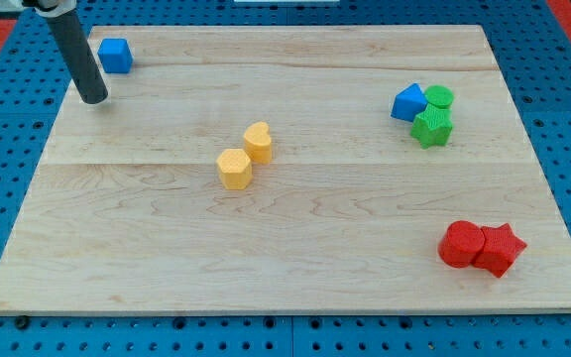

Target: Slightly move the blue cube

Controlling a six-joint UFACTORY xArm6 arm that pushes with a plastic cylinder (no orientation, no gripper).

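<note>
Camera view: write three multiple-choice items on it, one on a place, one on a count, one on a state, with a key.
1. Where is the blue cube?
A. the view's top left
B. the view's bottom right
C. the view's centre

2. How many yellow blocks are there?
A. one
B. two
C. four

3. My tip is:
A. lying on the red blocks
B. between the yellow blocks
C. just below-left of the blue cube, a small gap showing

Key: 1 A, it sits by the board's top-left corner; 2 B, a pair at centre; 3 C, wood shows between them.

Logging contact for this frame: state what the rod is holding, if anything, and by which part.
Nothing is held. My tip rests on the board, below and slightly to the view's left of the blue cube, with a gap between them.
</note>
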